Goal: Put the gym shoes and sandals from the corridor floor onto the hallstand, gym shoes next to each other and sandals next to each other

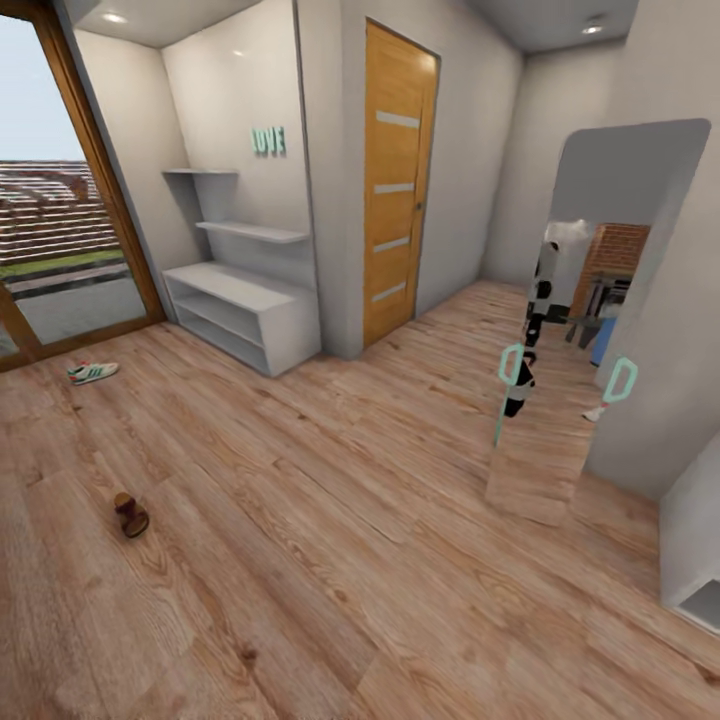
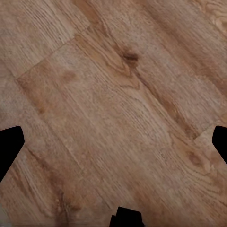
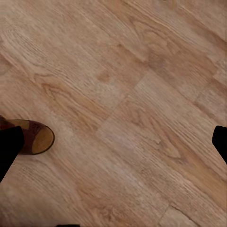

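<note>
a gym shoe [image 1: 92, 372] and a brown sandal [image 1: 130, 515] lie well apart on the corridor floor [image 1: 330, 520], the hallstand [image 1: 245, 310] beyond beside a wooden door [image 1: 398, 180]. a standing mirror [image 1: 590, 300] leans at right. both grippers' fingers are spread over bare planks, a second sandal [image 3: 35, 137] beside the right gripper [image 3: 113, 142].

Head view high, wide over corridor floor [image 1: 330, 520]; wrist views close, facing floor.

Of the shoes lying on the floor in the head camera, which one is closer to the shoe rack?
The gym shoe, cream-white with green stripes, near the glass door. It lies closer to the hallstand than the dark brown sandal, which sits farther out on the corridor floor.
</note>
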